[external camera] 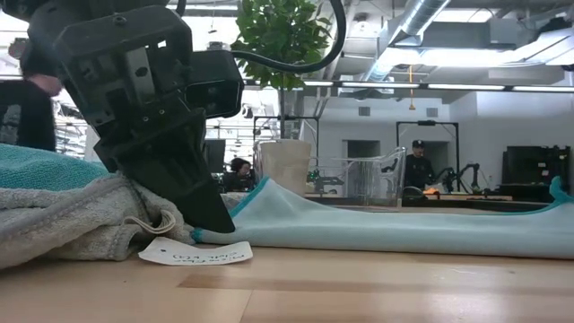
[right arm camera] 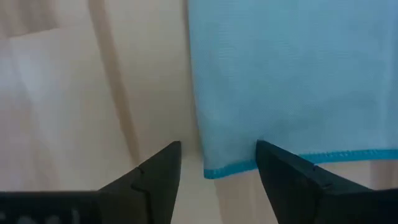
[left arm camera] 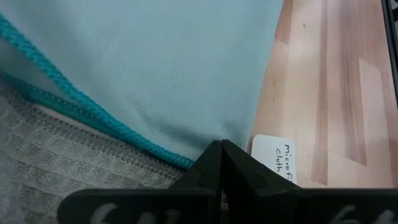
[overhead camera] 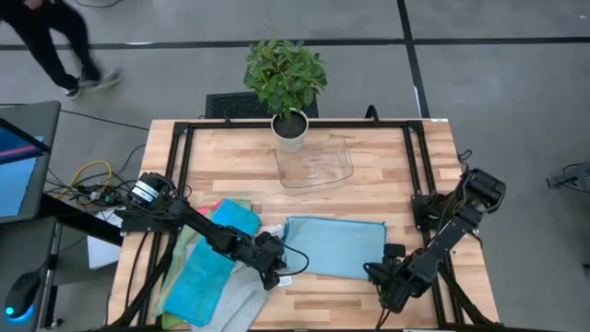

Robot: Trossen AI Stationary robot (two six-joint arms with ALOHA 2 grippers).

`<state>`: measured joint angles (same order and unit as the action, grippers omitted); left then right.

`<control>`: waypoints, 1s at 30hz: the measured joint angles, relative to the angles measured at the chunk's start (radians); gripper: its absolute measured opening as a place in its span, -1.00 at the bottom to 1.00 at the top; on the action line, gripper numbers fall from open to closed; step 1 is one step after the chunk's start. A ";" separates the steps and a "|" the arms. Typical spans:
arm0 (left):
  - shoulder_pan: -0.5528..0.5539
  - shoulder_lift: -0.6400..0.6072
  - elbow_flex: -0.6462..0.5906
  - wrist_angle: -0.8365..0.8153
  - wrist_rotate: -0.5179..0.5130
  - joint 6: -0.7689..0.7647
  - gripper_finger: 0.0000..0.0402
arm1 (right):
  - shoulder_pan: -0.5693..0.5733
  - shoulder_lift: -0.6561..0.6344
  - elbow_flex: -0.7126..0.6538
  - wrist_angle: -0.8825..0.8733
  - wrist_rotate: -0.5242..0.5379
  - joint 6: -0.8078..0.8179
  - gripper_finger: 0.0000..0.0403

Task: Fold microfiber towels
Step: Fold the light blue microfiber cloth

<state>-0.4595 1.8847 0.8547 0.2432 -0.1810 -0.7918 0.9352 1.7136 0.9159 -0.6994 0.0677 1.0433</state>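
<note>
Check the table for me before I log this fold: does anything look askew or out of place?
Nothing looks damaged or spilled. The light towel lies flat; the spare towels sit in a rumpled heap at the table's left front corner.

We're looking at a grey floor (overhead camera: pixel 479 83) with dark seam lines around a butcher-block table (overhead camera: pixel 387 161), and a person (overhead camera: pixel 55 46) in dark clothes is walking past the far left corner. There's a potted plant (overhead camera: pixel 286 78) at the table's far edge, plus a monitor (overhead camera: pixel 18 157) glowing blue off to the left. Across the table we get an open workshop with white walls, ceiling ducts (external camera: pixel 421 22), strip lights (external camera: pixel 466 86) and a couple of people (external camera: pixel 414 166) at benches.
</note>
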 joint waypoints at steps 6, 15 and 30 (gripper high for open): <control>0.000 0.000 0.000 0.000 -0.008 -0.007 -1.00 | -0.005 -0.001 -0.002 -0.006 -0.005 -0.004 -0.17; 0.000 -0.001 0.000 -0.001 -0.006 -0.010 -1.00 | -0.053 0.004 0.022 -0.062 -0.043 -0.081 -0.91; 0.000 -0.002 0.000 -0.005 -0.007 -0.009 -1.00 | -0.244 0.005 0.229 -0.121 0.045 -0.457 -0.91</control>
<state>-0.4591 1.8828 0.8547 0.2379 -0.1884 -0.8012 0.6913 1.7184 1.1446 -0.8204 0.1127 0.5866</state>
